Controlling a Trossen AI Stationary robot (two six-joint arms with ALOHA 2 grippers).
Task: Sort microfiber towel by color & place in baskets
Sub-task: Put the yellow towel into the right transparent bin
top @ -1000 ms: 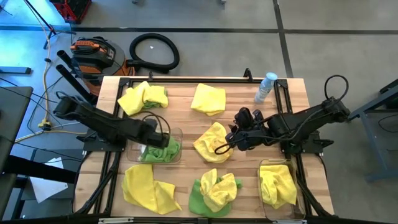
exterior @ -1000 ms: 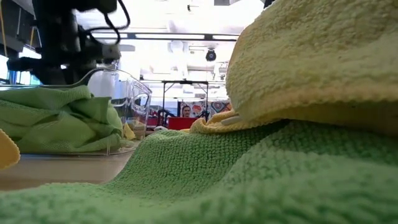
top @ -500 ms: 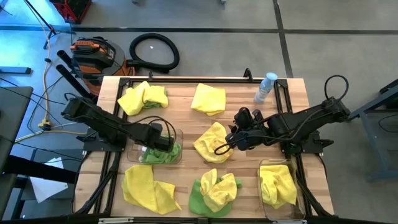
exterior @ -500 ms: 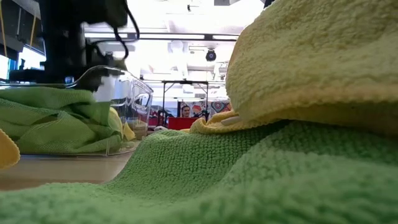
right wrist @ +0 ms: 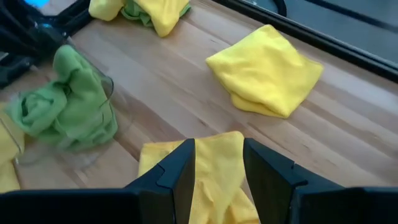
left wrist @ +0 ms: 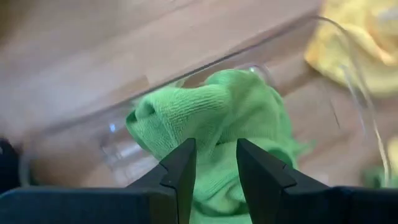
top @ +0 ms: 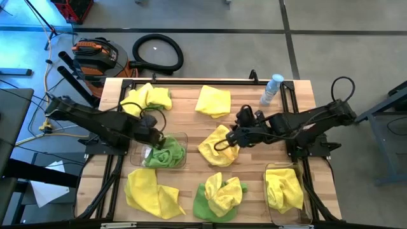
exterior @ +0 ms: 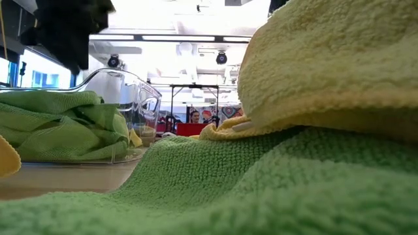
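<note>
Hovering over the left bin [top: 182, 137], your left gripper [left wrist: 212, 163] is spread above the green towel [left wrist: 214, 121] inside it. Your right gripper [right wrist: 219, 163] is spread over a yellow towel [top: 217, 146] mid-tabletop.

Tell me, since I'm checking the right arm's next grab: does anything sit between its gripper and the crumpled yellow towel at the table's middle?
Nothing visible does. The right gripper hangs open directly over the crumpled yellow microfiber towel, with only air between its fingers and the cloth. The folded yellow towel and the clear plastic basket of green cloth lie off to the sides.
</note>
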